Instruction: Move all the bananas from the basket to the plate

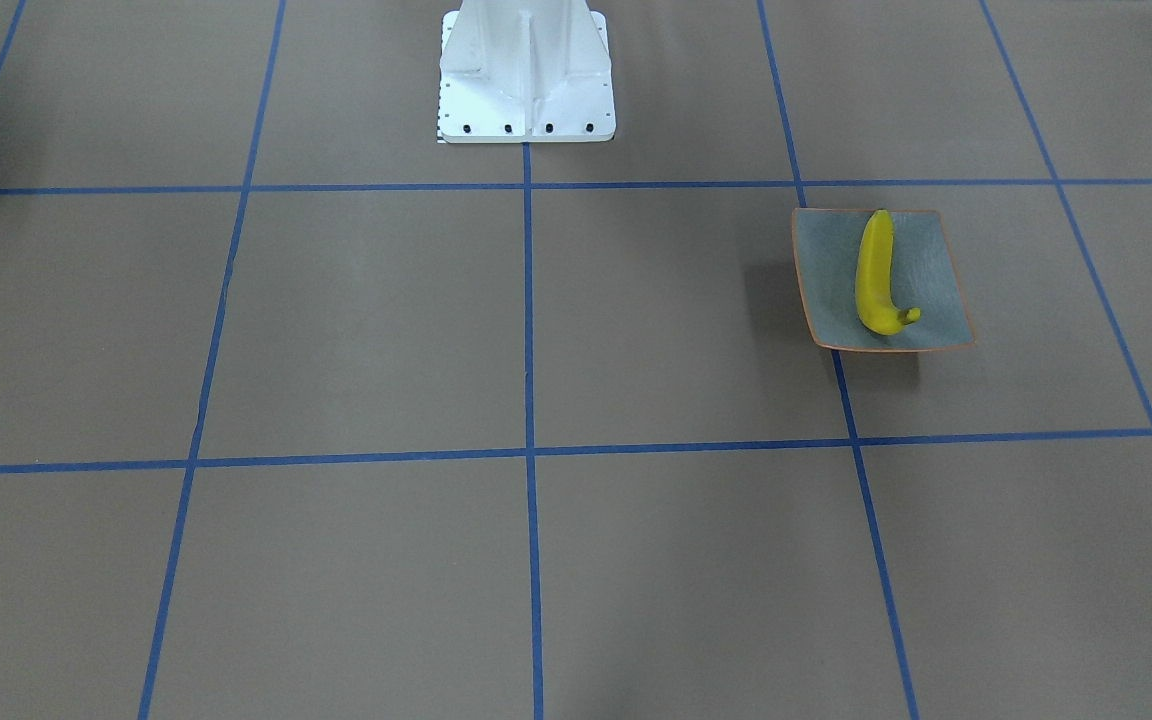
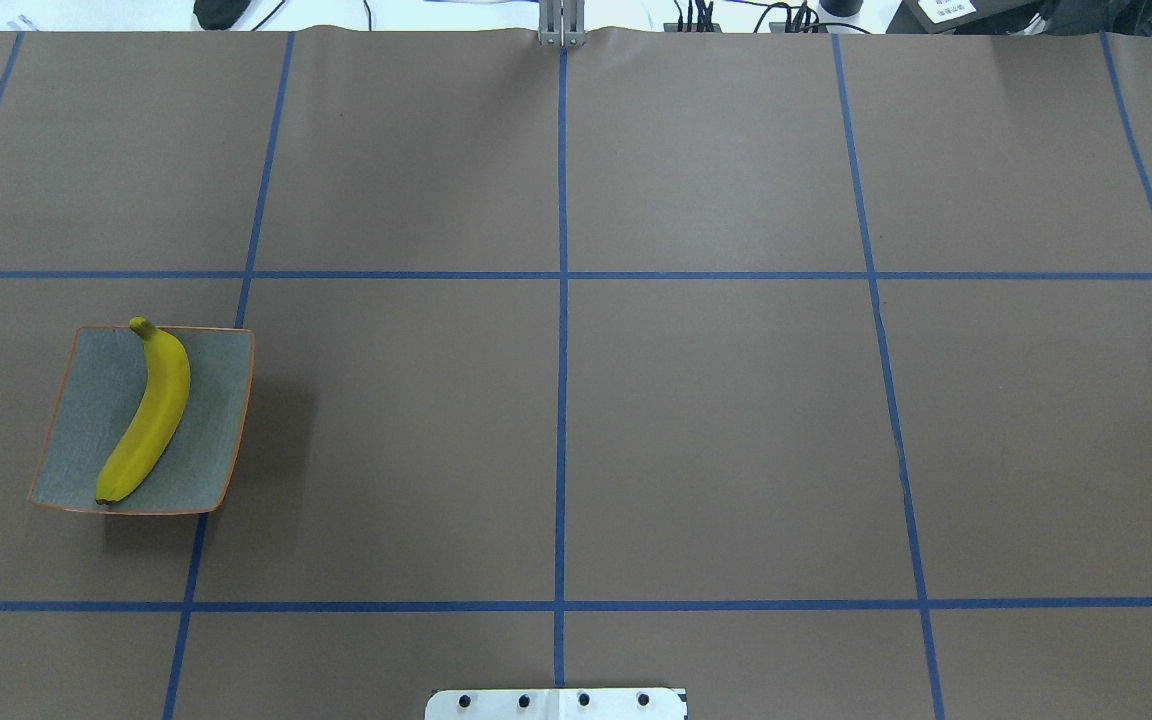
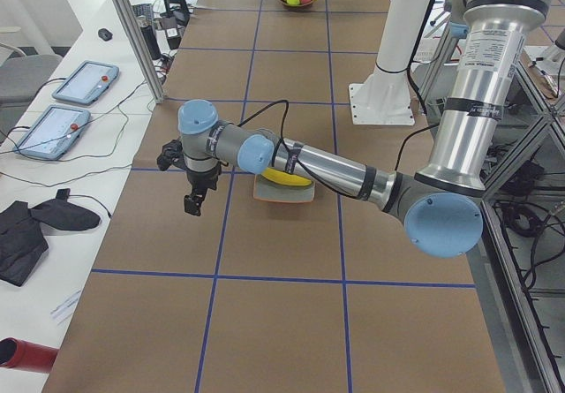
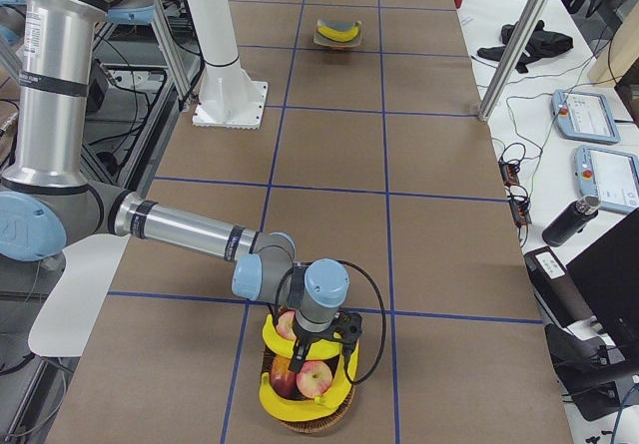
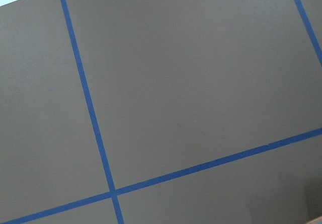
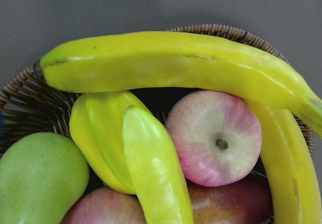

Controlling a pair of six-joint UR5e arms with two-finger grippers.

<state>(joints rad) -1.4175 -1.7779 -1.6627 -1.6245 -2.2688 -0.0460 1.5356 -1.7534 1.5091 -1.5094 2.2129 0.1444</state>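
- While the right gripper [image 4: 321, 352] hangs straight over the wicker basket [image 4: 305, 422], the topmost banana [image 6: 176, 65] lies directly beneath it. Its long axis runs side to side across the wrist view, arched along the basket's rim.
- Two more bananas [image 6: 151, 178] sit lower, against a pink apple [image 6: 214, 138].
- One banana [image 2: 151, 410] already lies on the plate [image 2: 86, 420], well apart from the basket.
- Beside the plate hangs the left gripper [image 3: 196, 194], so the left arm is nearer.
- Both grippers' fingers are spread open.
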